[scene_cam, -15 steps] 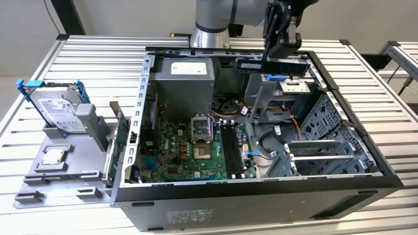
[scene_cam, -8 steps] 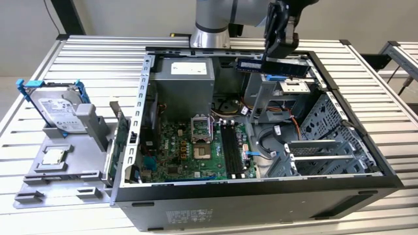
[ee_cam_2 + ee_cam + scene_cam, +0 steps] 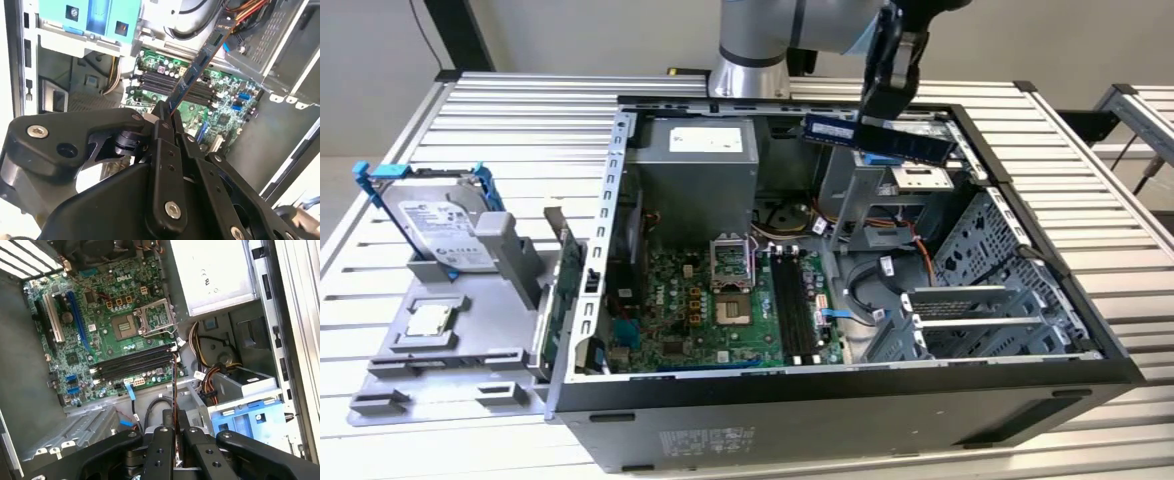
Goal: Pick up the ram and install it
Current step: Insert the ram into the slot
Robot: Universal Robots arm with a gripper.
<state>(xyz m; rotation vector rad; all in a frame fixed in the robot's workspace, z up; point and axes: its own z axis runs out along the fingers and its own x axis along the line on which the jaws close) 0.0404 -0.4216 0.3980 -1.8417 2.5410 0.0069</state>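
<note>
The end effector (image 3: 886, 108) is clamped on the ram (image 3: 878, 138), its fingers pressing the flat faces near mid-length along the upper edge. The ram hangs above the open computer case (image 3: 616, 200), well apart from the memory slots (image 3: 790, 300). Judged light, stiff, thin and fragile. Grip the bare board margins, not the chips or contacts.

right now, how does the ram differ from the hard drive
The ram is a thin dark stick; the hard drive is a thick silver block in blue brackets. The ram is clamped in the gripper above the open case; the hard drive stands in the grey holder outside it, on the exterior view's left. Neither is mounted in the case.
</note>
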